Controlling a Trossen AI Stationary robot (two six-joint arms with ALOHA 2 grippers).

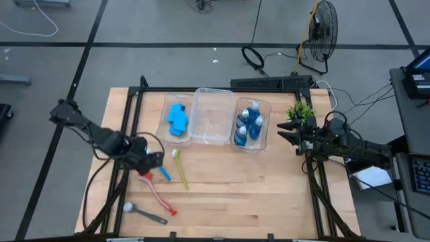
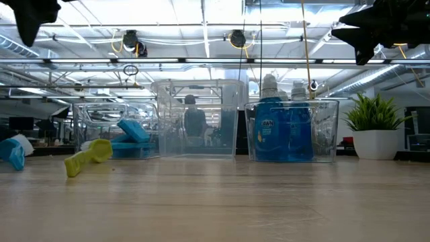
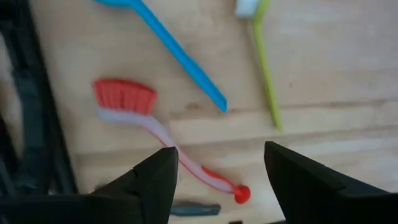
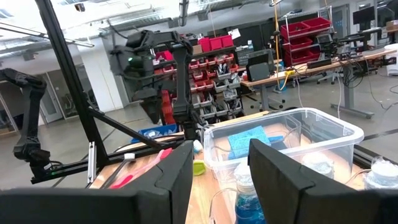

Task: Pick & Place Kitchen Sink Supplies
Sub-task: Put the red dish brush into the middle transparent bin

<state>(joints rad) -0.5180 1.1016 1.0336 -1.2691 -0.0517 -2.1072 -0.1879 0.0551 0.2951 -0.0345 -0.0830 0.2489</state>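
Four brushes lie flat on the table's near-left part: blue [image 1: 163,175], yellow-green [image 1: 180,168], red [image 1: 158,195] and grey-black [image 1: 145,214]. My left gripper [image 1: 153,161] hangs open, raised above them; its wrist view looks down on the red brush [image 3: 124,96], the blue handle [image 3: 180,53] and the yellow-green handle [image 3: 266,74]. Blue sponges [image 1: 178,119] lie in the left clear bin. Blue-liquid bottles [image 1: 248,126] stand in the right bin. My right gripper [image 1: 285,131] is open and raised near the table's right edge, beside the bottle bin.
A clear bin [image 1: 212,115] with nothing showing in it stands between the sponge bin and the bottle bin. A small green potted plant [image 1: 300,111] stands at the far right, close to my right gripper. Bare wood lies across the table's near-right part [image 1: 269,195].
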